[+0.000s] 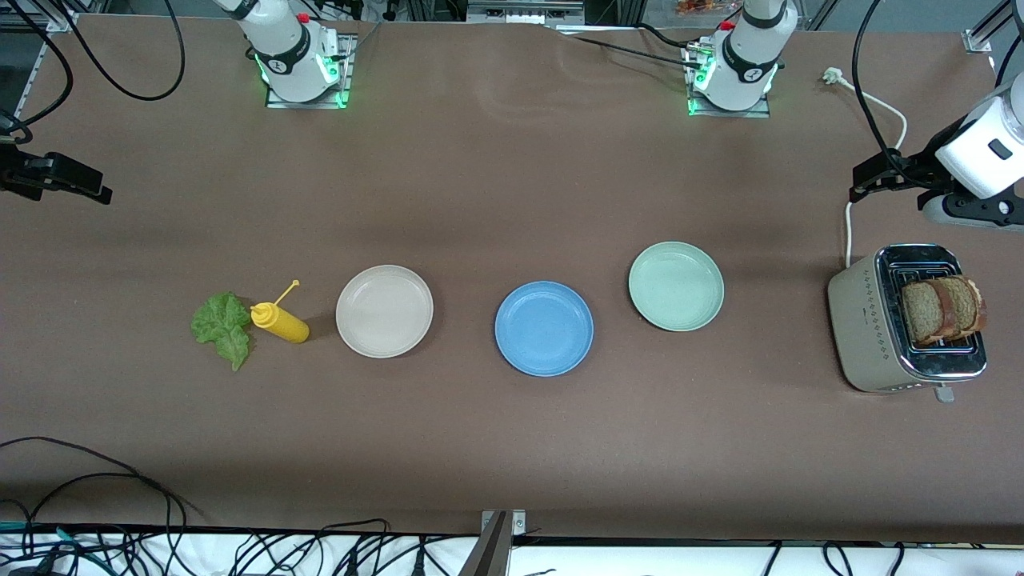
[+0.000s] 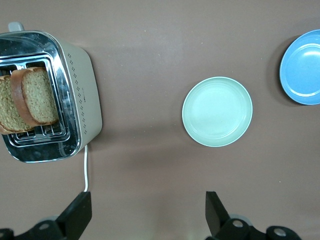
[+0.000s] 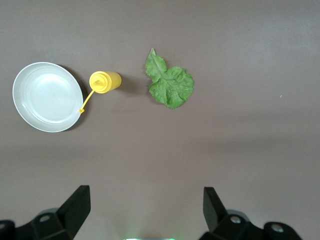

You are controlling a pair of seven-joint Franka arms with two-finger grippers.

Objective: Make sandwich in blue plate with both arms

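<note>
Right now the left gripper [image 2: 145, 215] is hanging wide open and empty over the table by the toaster [image 1: 896, 328], closest to the bread [image 1: 942, 308]. Meanwhile the right gripper [image 3: 145, 212], also wide open, is hanging near the lettuce [image 1: 222, 326]. Between them the blue plate [image 1: 544, 329] is sitting empty.

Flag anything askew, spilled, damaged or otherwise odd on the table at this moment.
Little stands out. The lettuce leaf lies directly on the bare table, beside the yellow squeeze bottle. Two bread slices lean in the toaster. The blue plate holds nothing. Left gripper and right gripper wait open.
</note>
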